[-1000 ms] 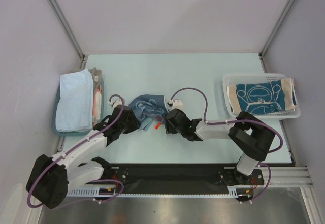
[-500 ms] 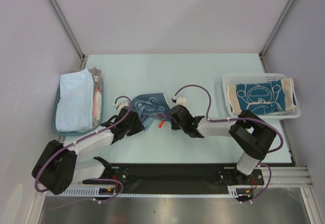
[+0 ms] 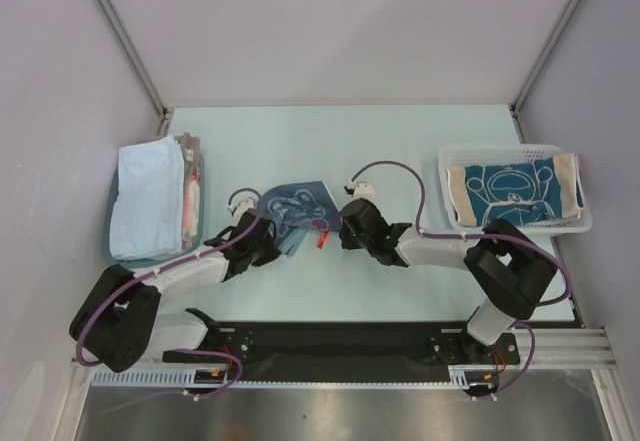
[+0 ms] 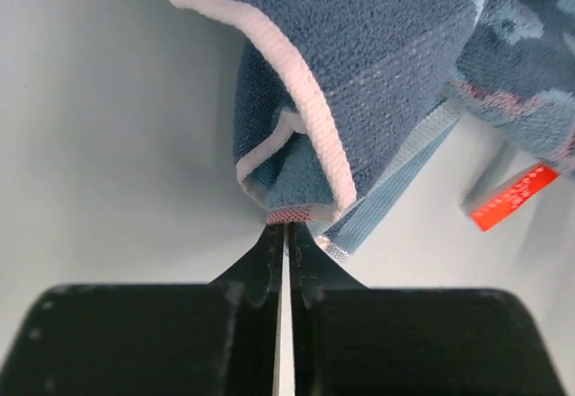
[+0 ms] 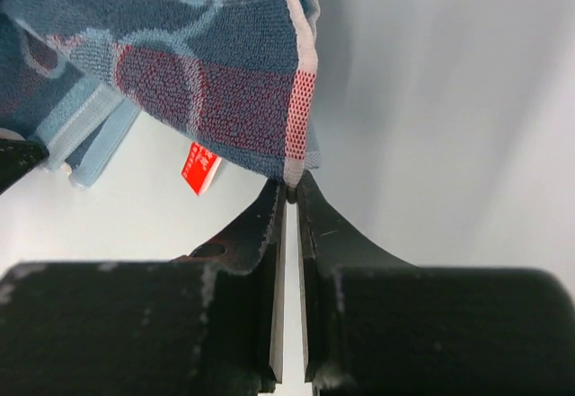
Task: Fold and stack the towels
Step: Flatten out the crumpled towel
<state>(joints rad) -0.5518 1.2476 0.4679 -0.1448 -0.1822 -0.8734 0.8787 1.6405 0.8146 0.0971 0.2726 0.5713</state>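
Together left gripper [image 4: 286, 226] and right gripper [image 5: 291, 186] pinch one blue towel [image 3: 297, 204].

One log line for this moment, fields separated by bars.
left tool: shut on blue towel | right tool: shut on blue towel | towel: bunched

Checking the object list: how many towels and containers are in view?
Towels: 3 (light blue towel in the tray, blue towel pinched by left gripper and right gripper, teal towel in the basket)
Containers: 2 (tray, basket)
Total: 5. The cloth beside the light blue towel is too unclear to count.
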